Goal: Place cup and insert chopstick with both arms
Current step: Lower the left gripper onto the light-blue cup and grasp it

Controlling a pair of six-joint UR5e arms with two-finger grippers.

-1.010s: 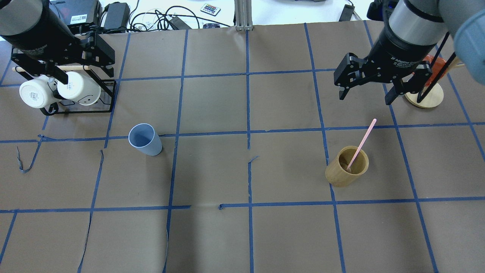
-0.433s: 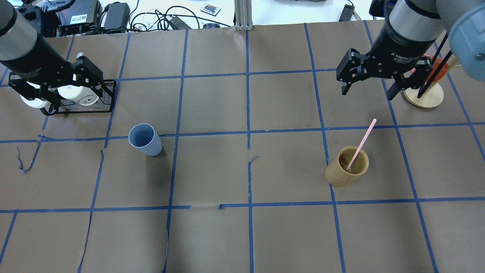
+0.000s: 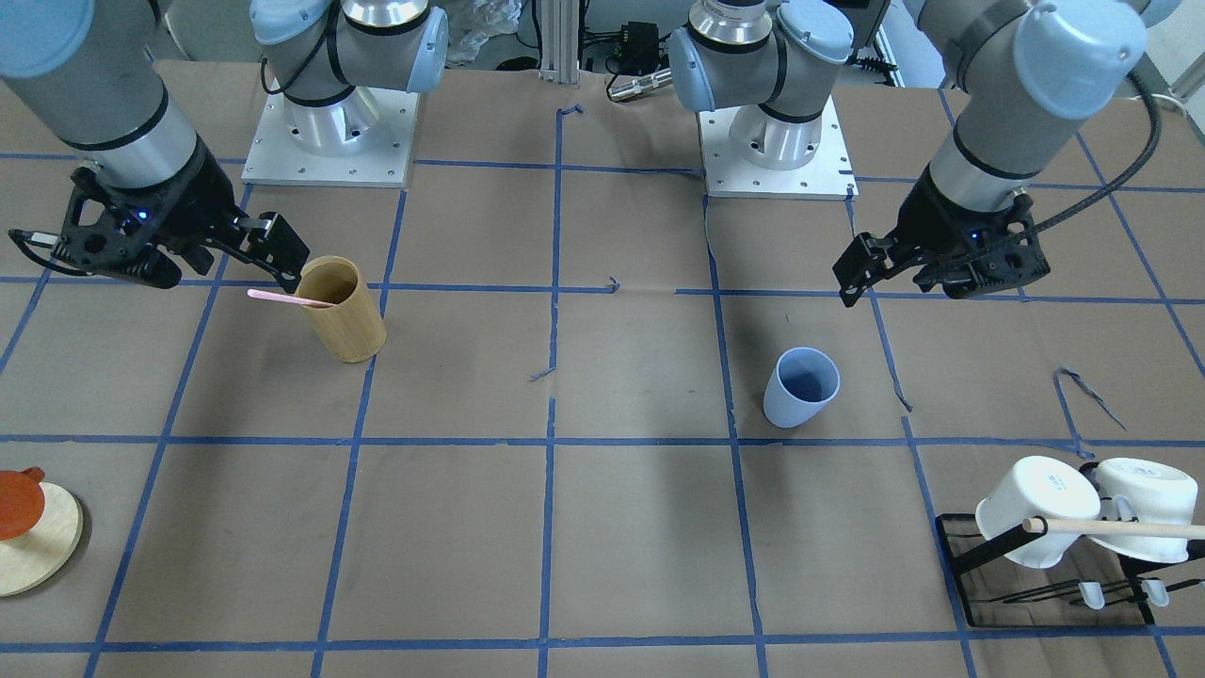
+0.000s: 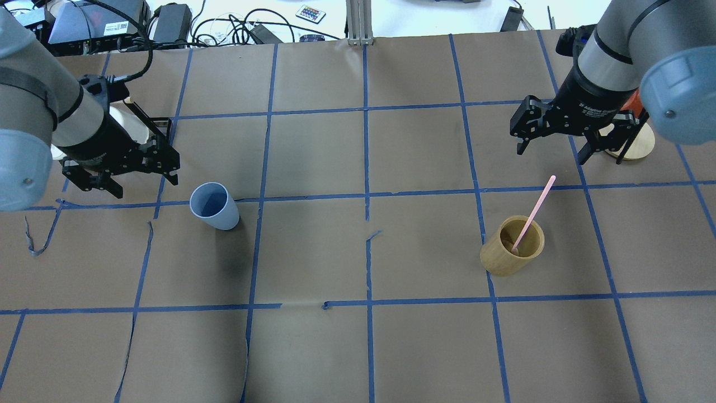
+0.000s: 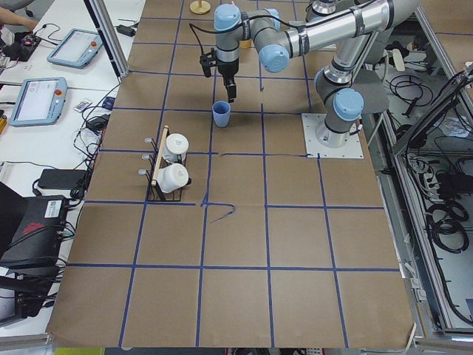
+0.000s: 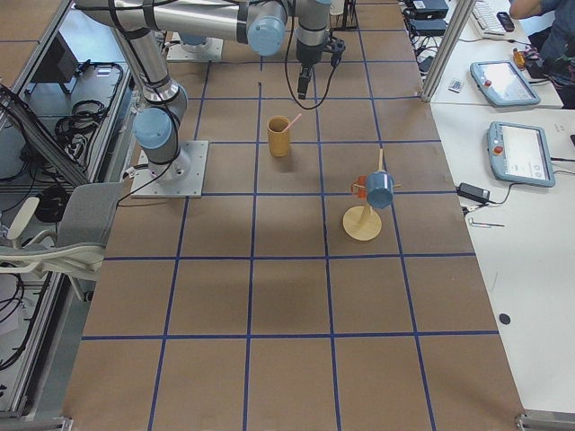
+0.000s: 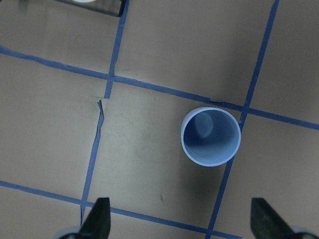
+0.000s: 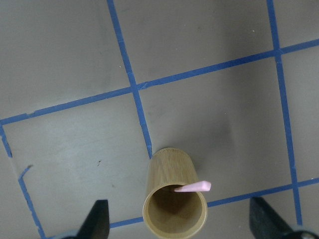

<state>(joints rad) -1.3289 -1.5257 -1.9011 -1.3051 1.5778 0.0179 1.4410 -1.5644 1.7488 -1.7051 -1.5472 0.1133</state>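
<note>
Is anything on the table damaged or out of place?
Only the blue tape grid is damaged: one strip on the robot's left has peeled and curls up. The blue cup and bamboo holder stand upright.

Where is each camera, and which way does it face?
Front-facing: across the table, facing both bases.
Overhead: behind, looking down; left hand, right hand.
Exterior left: left end; left arm nearer.
Exterior right: right end; right arm nearer.
Left wrist: down on blue cup; fingertips.
Right wrist: down on bamboo cup; fingertips.
Front-facing and overhead share both cups.
</note>
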